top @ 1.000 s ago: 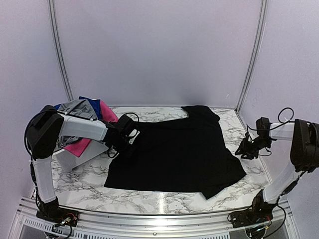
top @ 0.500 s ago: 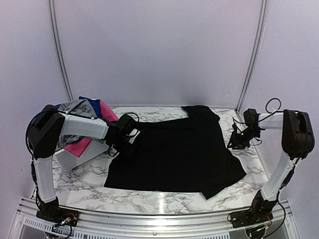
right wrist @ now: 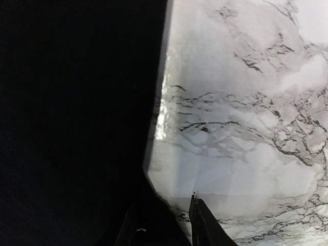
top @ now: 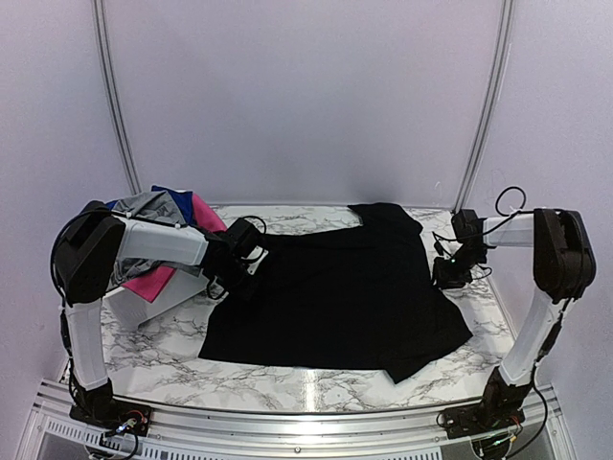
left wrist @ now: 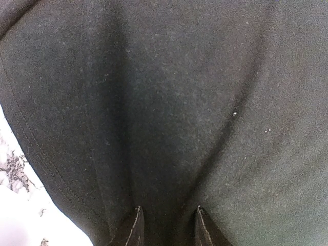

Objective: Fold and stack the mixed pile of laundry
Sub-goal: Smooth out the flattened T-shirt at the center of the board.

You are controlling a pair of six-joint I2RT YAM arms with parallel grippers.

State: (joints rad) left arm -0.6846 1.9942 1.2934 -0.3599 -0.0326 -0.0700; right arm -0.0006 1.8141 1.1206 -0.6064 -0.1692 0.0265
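black cloth garment (top: 335,297): spread flat on white marble-patterned bench (top: 144,340) | left hand (left wrist: 166,225): at garment's left edge, part open over a puckered fold | right hand (right wrist: 164,225): narrow gap, straddling garment's right edge, grip cannot be told

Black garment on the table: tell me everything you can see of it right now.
The black garment is soft, matte knit cloth, apparently a short-sleeved shirt, spread nearly flat on the marble table. One sleeve points to the far side and a corner sticks out at the near right. The left gripper is part open over cloth by its stitched left hem, with creases running from the fingers. The right gripper straddles its right edge; whether it grips cannot be told.
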